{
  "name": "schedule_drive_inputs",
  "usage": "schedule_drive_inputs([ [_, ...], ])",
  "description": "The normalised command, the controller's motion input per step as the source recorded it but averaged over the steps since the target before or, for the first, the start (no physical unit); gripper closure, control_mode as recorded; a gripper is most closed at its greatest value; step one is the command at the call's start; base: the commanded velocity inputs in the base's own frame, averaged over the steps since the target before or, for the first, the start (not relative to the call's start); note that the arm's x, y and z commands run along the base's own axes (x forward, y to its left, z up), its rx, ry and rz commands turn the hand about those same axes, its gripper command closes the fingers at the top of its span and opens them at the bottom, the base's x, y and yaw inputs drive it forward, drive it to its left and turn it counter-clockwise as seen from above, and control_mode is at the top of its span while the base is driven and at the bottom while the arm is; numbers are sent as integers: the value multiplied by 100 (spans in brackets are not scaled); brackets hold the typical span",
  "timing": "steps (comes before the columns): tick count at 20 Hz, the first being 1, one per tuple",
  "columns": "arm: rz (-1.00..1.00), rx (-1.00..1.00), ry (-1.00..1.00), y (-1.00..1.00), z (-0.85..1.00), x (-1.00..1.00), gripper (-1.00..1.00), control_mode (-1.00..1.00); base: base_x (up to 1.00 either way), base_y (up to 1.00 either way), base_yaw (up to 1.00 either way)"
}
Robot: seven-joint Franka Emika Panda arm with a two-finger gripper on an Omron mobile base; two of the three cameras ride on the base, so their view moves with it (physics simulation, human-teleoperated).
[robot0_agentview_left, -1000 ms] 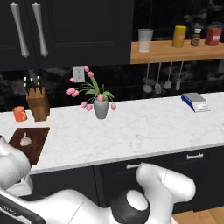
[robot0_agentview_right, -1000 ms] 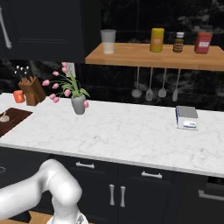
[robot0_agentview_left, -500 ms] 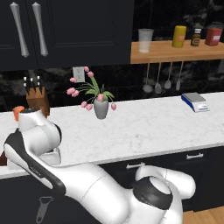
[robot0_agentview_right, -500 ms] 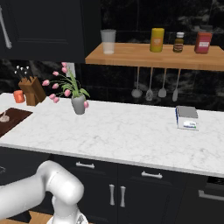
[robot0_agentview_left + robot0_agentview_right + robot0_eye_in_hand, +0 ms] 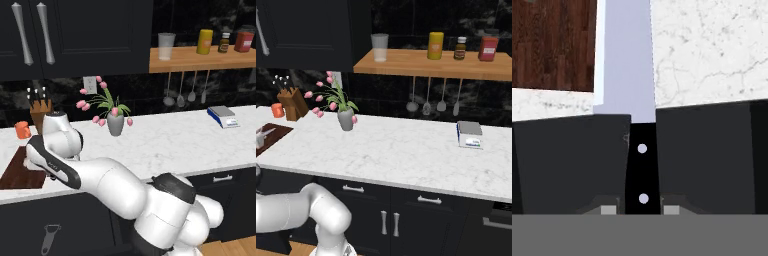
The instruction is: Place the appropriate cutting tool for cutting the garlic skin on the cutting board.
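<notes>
In the hand view, your claw [image 5: 642, 167] is clamped on the knife [image 5: 626, 60]. Both dark fingers [image 5: 572, 165] press the black handle from either side, with no gap. The silver blade runs straight ahead of the claw, out over the white marble counter [image 5: 712, 50]. The board [image 5: 552, 45] lies ahead of the claw and to the left in that view. Its near edge stops short of the fingers, and its right edge runs just beside the blade. You cannot tell from this view whether the blade touches anything.

The left base view gives you the arm [image 5: 60, 150] instead. It reaches far left and bends down over the board [image 5: 15, 172], and its own links hide the claw and part of the board. Beyond the arm stand a knife block [image 5: 40, 107] and an orange cup [image 5: 22, 130]. A vase of pink tulips [image 5: 115, 122] stands to their right, and a scale [image 5: 224, 116] sits well off at the far end. Below counter level, a grey peeler [image 5: 49, 237] shows against the dark cabinets.

In the right base view, the board [image 5: 276, 131] sits at the frame's left edge. A small pale shape [image 5: 260, 139] lies on it, too small to name.
</notes>
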Motion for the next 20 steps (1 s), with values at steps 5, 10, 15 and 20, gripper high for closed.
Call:
schedule_drive_inputs([
  [5, -9, 0, 0, 0, -11, 70, 100, -100, 0, 0, 0],
  [10, -4, 0, 1, 20, -18, 67, 100, -100, 0, 0, 0],
  [15, 0, 0, 4, 32, -27, 42, 100, -100, 0, 0, 0],
  [20, 0, 0, 7, 36, -15, 35, 100, -100, 0, 0, 0],
])
